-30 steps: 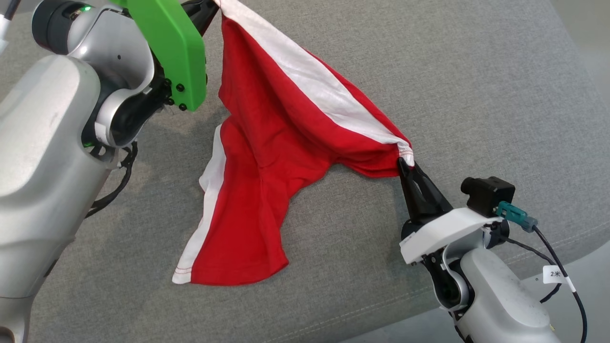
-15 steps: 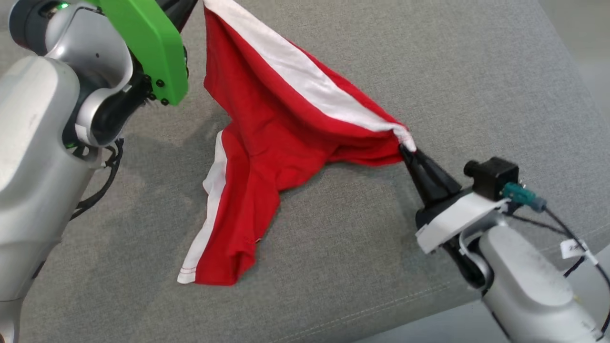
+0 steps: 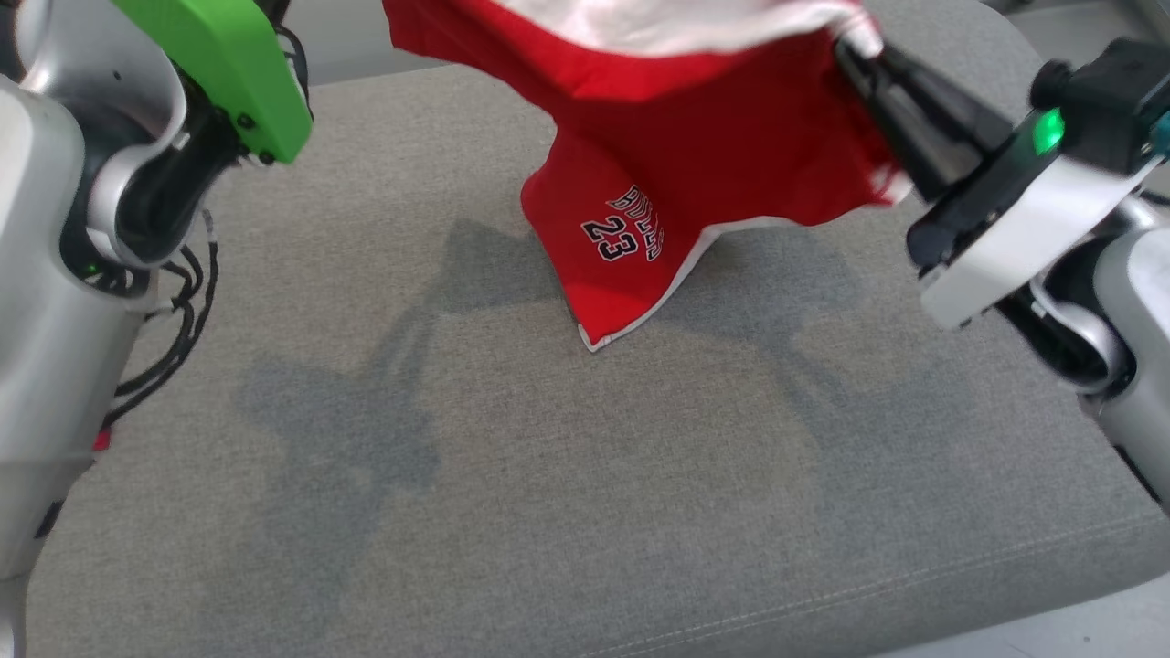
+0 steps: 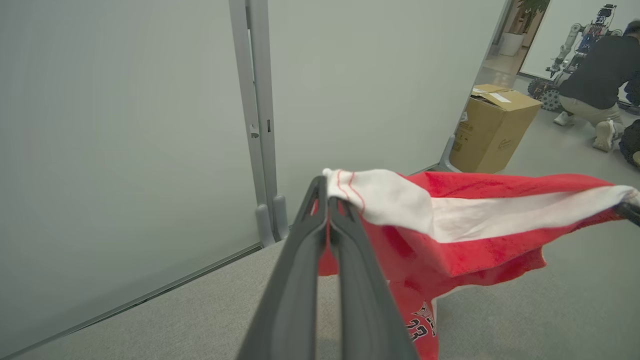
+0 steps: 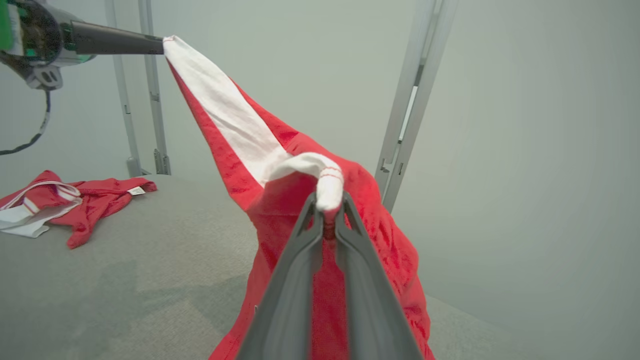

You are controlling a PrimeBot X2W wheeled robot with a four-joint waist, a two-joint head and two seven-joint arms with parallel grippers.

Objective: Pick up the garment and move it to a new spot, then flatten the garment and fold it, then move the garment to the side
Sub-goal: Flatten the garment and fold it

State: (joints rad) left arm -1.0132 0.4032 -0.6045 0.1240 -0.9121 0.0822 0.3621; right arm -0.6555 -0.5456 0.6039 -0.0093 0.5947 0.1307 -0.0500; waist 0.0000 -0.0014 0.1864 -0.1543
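The garment [image 3: 695, 155] is red with a white band and a dark "23" print. It hangs stretched in the air between both grippers, over the grey cushion [image 3: 512, 475]. Its lowest corner [image 3: 599, 338] hangs clear of the cushion. My right gripper [image 3: 845, 50] is shut on one end of the white band, and the right wrist view shows the pinch [image 5: 327, 202]. My left gripper [image 4: 327, 187] is shut on the band's other end, and its dark fingers [image 5: 120, 44] enter the right wrist view from the upper left.
Another red and white garment [image 5: 60, 200] lies crumpled on the cushion, off to one side. Pale wall panels with metal posts [image 4: 260, 120] stand close behind. A cardboard box [image 4: 495, 127] and a crouching person [image 4: 595, 75] are on the floor beyond.
Both grippers have risen and carried the garment up off the cushion, so it now hangs between them. The head view has shifted as well.
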